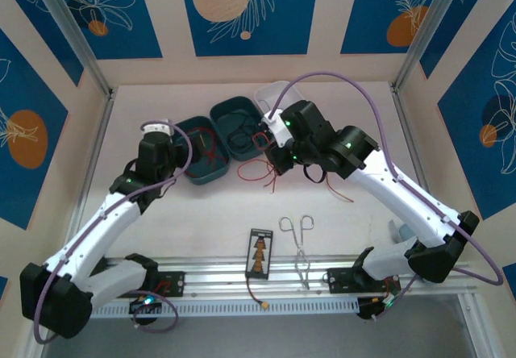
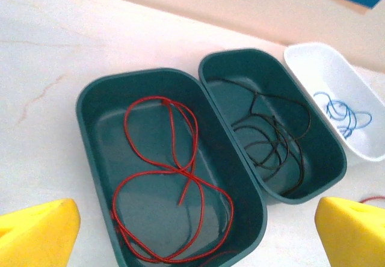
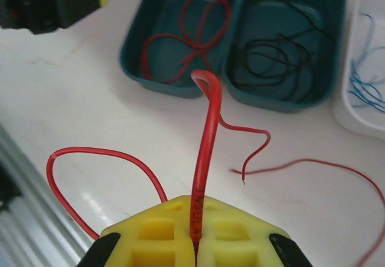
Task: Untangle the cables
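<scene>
Left wrist, red cable (image 2: pixel 180 171) in teal tray (image 2: pixel 144 72)

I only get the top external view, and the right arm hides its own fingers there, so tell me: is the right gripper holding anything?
Observer: Yes. The right gripper is shut on a red cable that stands up from between its yellow fingers.
Operator: What lies in the white tray? The arm covers it for me.
Observer: A loose blue cable lies in the white tray.
Operator: And the left gripper?
Observer: The left gripper is open, fingers wide apart, holding nothing.
</scene>
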{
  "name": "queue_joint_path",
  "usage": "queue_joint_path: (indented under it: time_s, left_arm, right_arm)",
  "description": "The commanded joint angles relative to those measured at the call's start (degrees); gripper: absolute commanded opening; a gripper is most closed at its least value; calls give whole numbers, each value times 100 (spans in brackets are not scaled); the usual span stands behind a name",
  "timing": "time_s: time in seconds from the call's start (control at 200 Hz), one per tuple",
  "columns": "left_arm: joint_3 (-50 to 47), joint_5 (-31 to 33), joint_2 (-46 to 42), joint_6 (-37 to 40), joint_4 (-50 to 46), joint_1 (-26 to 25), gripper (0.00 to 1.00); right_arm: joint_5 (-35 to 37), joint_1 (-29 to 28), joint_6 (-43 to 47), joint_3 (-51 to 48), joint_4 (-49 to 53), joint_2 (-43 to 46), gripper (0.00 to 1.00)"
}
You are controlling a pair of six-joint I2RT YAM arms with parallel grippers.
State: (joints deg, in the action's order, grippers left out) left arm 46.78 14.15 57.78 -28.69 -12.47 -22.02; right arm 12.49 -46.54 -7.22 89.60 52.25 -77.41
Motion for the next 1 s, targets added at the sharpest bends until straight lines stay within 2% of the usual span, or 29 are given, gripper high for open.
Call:
queue_joint_path:
  time_s: [0.0, 0.29, 0.51, 0.69, 0.99]
  left_arm:
    - [-200, 522, -474, -166, 97, 77, 100]
    - [-615, 1465, -1935, -130, -150, 115, 100]
    - [-636, 1882, -2783, 144, -489, 126, 100]
    - [-609, 2021, -3137, 270, -663, 128, 100]
    - [-459, 2074, -3185, 425, -900, 128, 100]
  right_arm:
    - [-969, -39, 99, 216, -496, 41, 4]
    - [-1549, -74, 163, 706, -1077, -771, 4]
    - [-1750, -57, 265, 1496, -1128, -1838, 4]
    - [-1405, -59, 180, 2467, -802, -2953, 3]
    - [-1131, -138, 225, 3851, -362, -4561, 1]
